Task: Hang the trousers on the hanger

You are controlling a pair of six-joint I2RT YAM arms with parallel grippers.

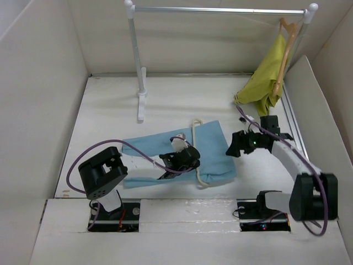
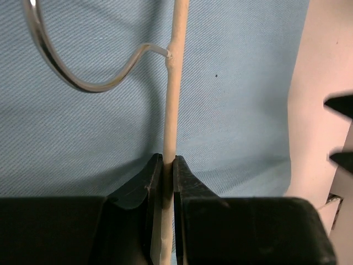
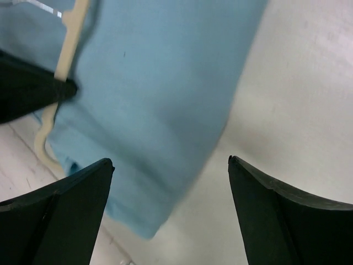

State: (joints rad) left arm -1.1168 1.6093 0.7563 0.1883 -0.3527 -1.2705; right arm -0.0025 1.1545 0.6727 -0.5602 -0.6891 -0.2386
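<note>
1. Light blue trousers (image 1: 212, 152) lie flat in a folded band across the middle of the white counter (image 1: 110, 110), which is closed in by white walls on three sides.
2. Across the trousers lies the thin cream hanger (image 1: 194, 135), its hook pointing toward the left arm.
3. In the left wrist view, the left gripper (image 2: 168, 163) is pinched narrow on a straight bar of the hanger (image 2: 171, 99), with cloth directly beneath.
4. The right gripper (image 1: 236, 146) hangs just off the right end of the trousers, fingers spread wide and holding nothing; its wrist view shows the trouser edge (image 3: 165, 83) and bare counter between them.
5. At the back stands a metal rail (image 1: 220, 9). A tan wooden hanger (image 1: 284, 49) hooked at its right end carries a yellow-green garment (image 1: 262, 83), well apart from the trousers.
</note>
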